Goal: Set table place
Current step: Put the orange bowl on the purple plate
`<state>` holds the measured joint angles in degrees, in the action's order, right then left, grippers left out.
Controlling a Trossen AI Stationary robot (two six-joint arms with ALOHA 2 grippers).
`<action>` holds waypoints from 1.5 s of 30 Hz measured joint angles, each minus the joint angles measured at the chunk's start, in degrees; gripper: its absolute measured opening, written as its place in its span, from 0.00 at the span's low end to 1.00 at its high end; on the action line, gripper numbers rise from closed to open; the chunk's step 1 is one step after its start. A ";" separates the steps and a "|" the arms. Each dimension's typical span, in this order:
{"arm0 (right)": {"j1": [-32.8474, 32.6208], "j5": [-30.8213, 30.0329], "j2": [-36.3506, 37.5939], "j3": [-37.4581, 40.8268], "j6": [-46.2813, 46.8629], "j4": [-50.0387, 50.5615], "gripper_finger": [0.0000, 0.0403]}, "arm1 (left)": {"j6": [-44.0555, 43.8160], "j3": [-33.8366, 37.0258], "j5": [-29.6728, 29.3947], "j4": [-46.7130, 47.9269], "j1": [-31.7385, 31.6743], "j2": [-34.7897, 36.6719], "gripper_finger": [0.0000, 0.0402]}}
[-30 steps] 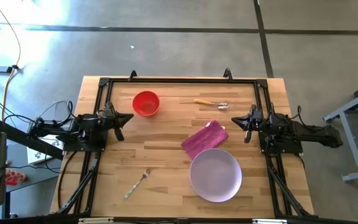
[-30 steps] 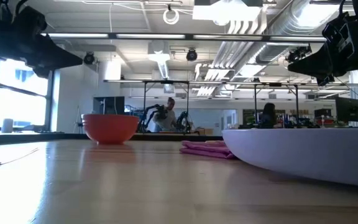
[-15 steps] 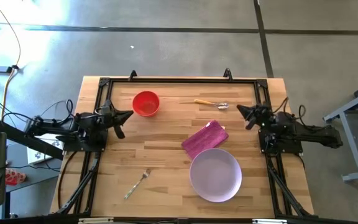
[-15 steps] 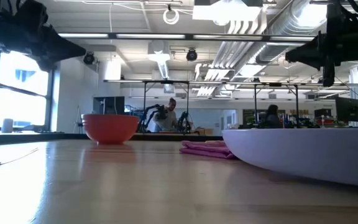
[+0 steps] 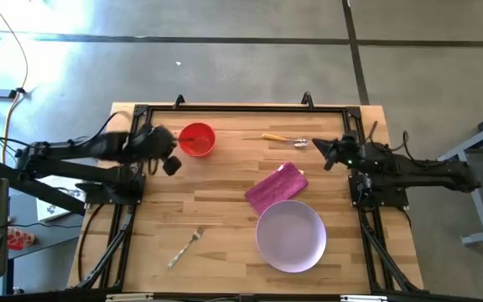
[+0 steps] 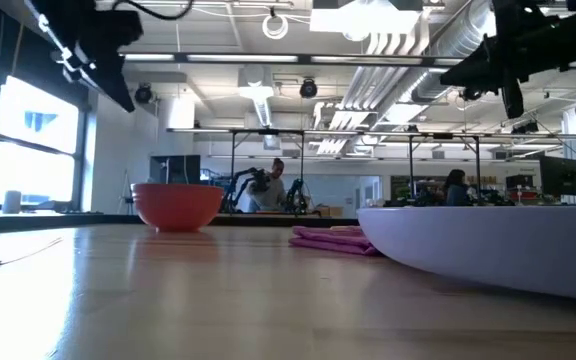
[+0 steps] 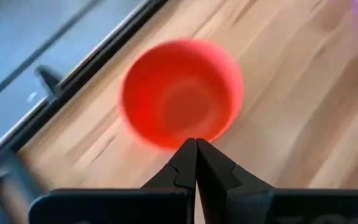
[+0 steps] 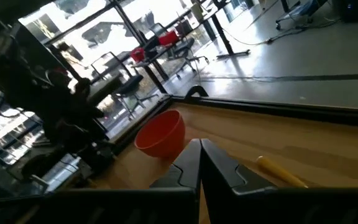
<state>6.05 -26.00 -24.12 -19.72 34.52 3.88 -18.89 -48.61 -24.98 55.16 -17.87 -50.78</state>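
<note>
A small red bowl (image 5: 197,139) stands upright on the table (image 5: 225,226) at the far left. My left gripper (image 5: 171,163) is shut and empty, high above the table just left of the bowl, which shows in the upper middle of the left wrist view (image 7: 180,93). A yellow-handled spoon (image 5: 282,139) lies flat at the far middle. My right gripper (image 5: 328,156) is shut and empty, raised near the spoon's right end. A magenta napkin (image 5: 276,186) lies flat, its near corner under the rim of the lavender plate (image 5: 290,236). A silver fork (image 5: 185,247) lies near left.
A black rail frame (image 5: 241,108) edges the table's far side and both flanks, where the arm bases stand. Bare wood (image 5: 216,189) lies between bowl, napkin and fork. In the low view the plate (image 6: 488,245) looms at the near right.
My left gripper has risen and swung toward the table's far edge, up beside the red bowl. My right gripper has lifted and moved toward the far edge, toward the spoon. Bowl, spoon, napkin, plate and fork have stayed put.
</note>
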 joint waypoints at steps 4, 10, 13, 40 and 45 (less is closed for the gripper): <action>2.71 2.20 -5.39 -8.68 -1.77 9.45 0.00 | 13.12 -8.42 8.52 1.73 -10.70 -10.09 0.00; 5.73 5.33 -9.36 -21.68 -5.55 21.42 0.06 | 30.41 -16.63 22.16 1.27 -23.33 -23.12 0.03; 6.09 5.45 -10.79 -26.98 -7.78 25.96 0.13 | 36.79 -19.35 23.85 1.50 -26.55 -28.83 0.09; 6.09 5.40 -21.88 -34.17 -9.53 32.18 0.31 | 45.54 -19.99 23.28 -1.18 -36.11 -45.65 0.45; 6.09 5.40 -22.11 -34.17 -10.02 31.43 0.31 | 45.47 -16.99 23.43 -2.24 -36.13 -45.65 0.45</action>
<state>12.14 -20.60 -46.23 -53.89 24.50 35.31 26.58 -65.60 -1.55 52.92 -54.00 -96.42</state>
